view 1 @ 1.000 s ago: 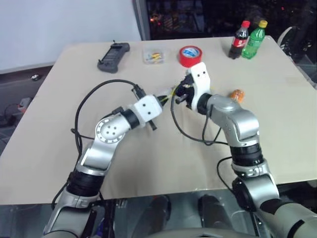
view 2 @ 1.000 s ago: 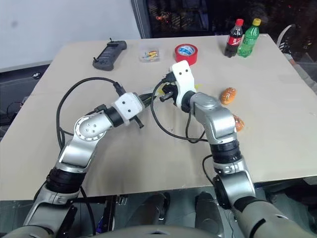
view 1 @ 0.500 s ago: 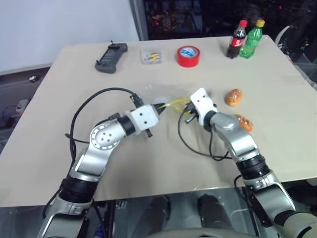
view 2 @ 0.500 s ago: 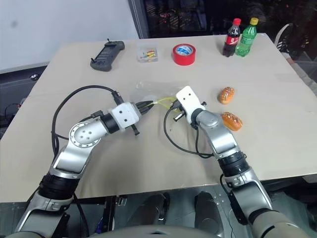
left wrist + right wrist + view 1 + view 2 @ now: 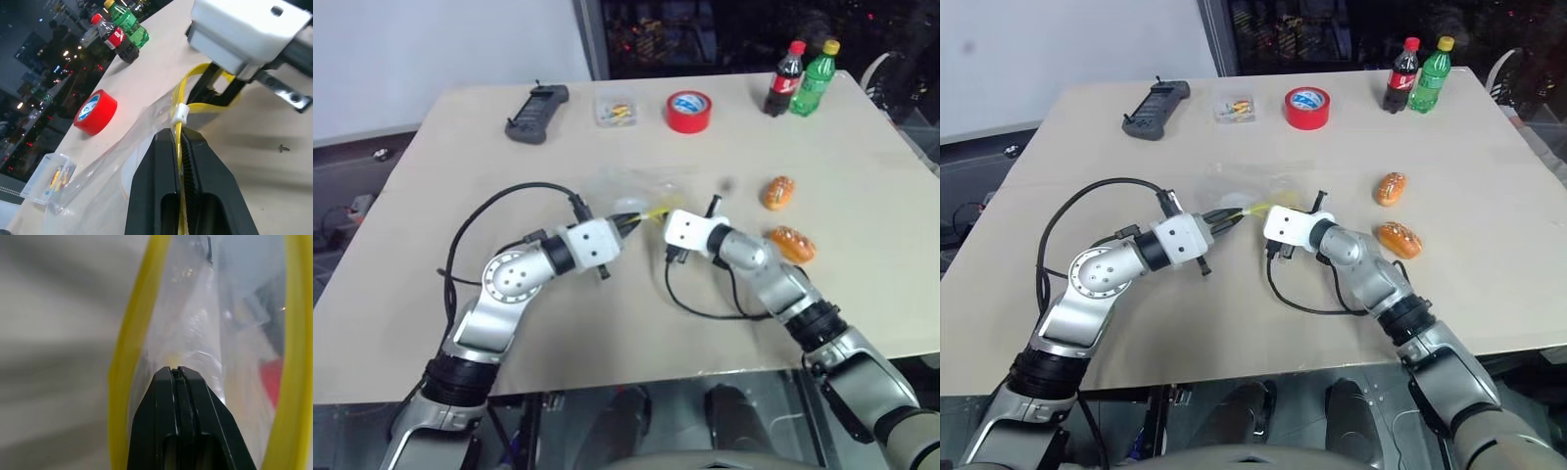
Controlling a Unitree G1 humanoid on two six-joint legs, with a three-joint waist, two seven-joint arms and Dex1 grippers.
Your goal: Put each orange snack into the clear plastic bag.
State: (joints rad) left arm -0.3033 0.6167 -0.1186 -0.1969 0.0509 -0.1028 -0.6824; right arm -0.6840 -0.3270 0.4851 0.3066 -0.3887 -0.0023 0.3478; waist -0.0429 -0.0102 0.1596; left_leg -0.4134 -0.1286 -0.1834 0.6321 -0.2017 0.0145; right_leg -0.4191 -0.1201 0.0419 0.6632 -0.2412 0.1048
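My left (image 5: 178, 147) gripper pinches the yellow seal strip of the thin clear plastic bag (image 5: 631, 191) mid-table; my right, shut and empty, is inside the mouth of the bag. It seems limp and slippery, best gripped at that strip. Right of it lie two glossy orange snacks (image 5: 790, 243), probably soft; I'd hold them gently across their sides.

Both arms are brushed silver metal in rounded segments with black bands at the joints. The left arm (image 5: 514, 284) has a round elbow disc with a ring of small screws, and a black cable loops out from it at 10 o'clock. The right arm (image 5: 773, 279) trails a thinner black cable in a loop. Each wrist ends in a white boxy housing (image 5: 590, 241) with a dark screw hole. The fingers (image 5: 161, 196) are black, one with a ribbed inner face.
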